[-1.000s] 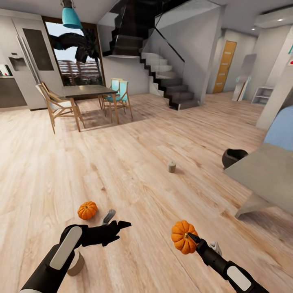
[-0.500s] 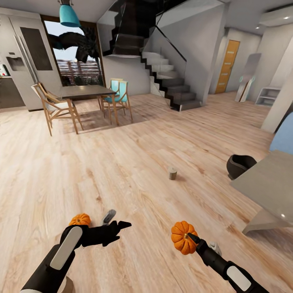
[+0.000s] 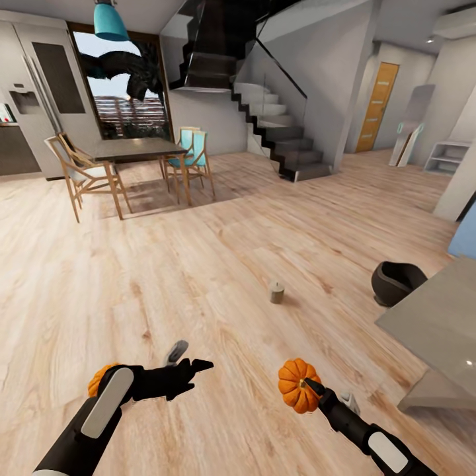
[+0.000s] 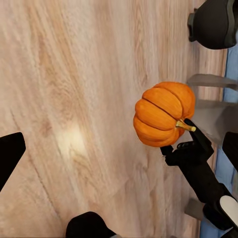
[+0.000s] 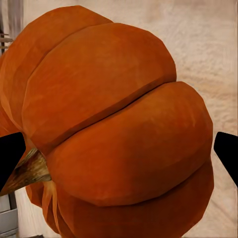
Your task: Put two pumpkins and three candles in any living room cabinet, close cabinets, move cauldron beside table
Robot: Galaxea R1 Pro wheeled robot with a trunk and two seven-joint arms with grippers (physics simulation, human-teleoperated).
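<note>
Right wrist view: ribbed orange pumpkin [image 5: 119,124], tan stem, clamped between right claw [image 3: 312,386] fingers.

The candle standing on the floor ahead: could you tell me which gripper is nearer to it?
Right, narrowly. The right gripper, shut on a pumpkin, is just short of the candle; the open left gripper sits farther to its left.

Orange pumpkin [image 4: 162,114] clamped in the right gripper [image 4: 184,139] above pale wooden floor [image 4: 74,99].
</note>
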